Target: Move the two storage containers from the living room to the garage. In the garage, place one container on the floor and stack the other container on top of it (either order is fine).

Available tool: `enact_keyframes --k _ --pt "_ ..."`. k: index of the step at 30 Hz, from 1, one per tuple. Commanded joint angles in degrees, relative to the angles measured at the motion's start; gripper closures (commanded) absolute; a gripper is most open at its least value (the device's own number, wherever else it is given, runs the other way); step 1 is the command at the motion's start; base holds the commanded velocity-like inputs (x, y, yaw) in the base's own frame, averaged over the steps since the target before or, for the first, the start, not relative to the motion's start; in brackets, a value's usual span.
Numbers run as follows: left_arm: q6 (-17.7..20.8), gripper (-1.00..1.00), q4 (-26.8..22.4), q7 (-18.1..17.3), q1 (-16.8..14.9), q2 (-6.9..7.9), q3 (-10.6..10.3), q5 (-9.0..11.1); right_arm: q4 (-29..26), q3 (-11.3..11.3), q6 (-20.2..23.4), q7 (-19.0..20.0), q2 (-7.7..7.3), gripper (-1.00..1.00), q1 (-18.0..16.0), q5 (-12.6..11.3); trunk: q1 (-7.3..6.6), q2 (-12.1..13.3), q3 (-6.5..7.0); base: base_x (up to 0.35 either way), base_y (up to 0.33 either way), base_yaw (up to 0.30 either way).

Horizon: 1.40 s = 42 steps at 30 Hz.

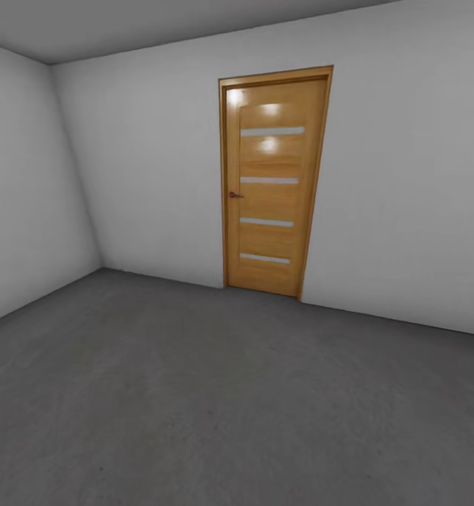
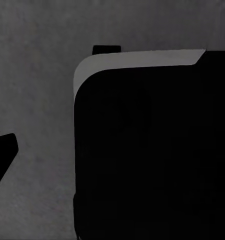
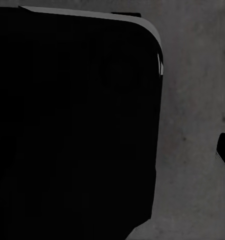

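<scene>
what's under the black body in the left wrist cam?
Dark grey concrete floor shows around the black body. Whatever lies directly beneath it is covered.

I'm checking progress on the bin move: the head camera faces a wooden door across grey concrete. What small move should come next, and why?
Probably turn the base to look around or head back out: the head view has the closed orange-wood door, pale walls and bare grey floor, with no orange-red bin on it. Both wrist views show dark robot bodywork over concrete, nothing carried.
</scene>
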Motion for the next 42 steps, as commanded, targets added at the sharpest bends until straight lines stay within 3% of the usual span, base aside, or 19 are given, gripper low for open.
enact_keyframes --k 1,4,9,14,31,42 --pt "0.0 -1.0 0.0 0.0 0.0 -0.01 0.0 0.1 0.0 0.0 -0.1 0.0 0.01 -1.0 0.0 0.1 0.03 0.0 -0.05 0.322 0.0 0.0" --pt "0.0 -1.0 0.1 -0.1 0.0 -0.01 0.1 0.3 0.0 0.0 -0.2 0.0 0.08 -1.0 0.0 0.1 0.03 0.0 -0.05 0.322 0.0 0.0" --pt "0.0 -1.0 0.3 -0.4 0.0 0.11 0.1 4.0 0.0 -0.1 -0.2 0.0 0.21 -1.0 0.0 -0.2 0.03 0.0 -0.05 0.322 0.0 0.0" --pt "0.0 -1.0 0.4 -0.4 0.0 0.12 0.1 5.2 0.0 -0.2 -0.2 0.0 0.21 -1.0 0.0 -0.2 0.03 0.0 -0.05 0.322 0.0 0.0" --pt "0.0 -1.0 0.4 -0.4 0.0 0.15 0.2 5.6 0.0 -0.2 -0.3 0.0 0.35 -1.0 0.0 -0.3 0.03 0.0 -0.05 0.322 0.0 0.0" --pt "0.0 -1.0 0.3 -0.2 0.0 0.04 0.1 5.6 0.0 -0.8 -2.7 0.0 0.3 -1.0 0.0 -0.6 0.03 0.0 -0.05 0.322 0.0 0.0"
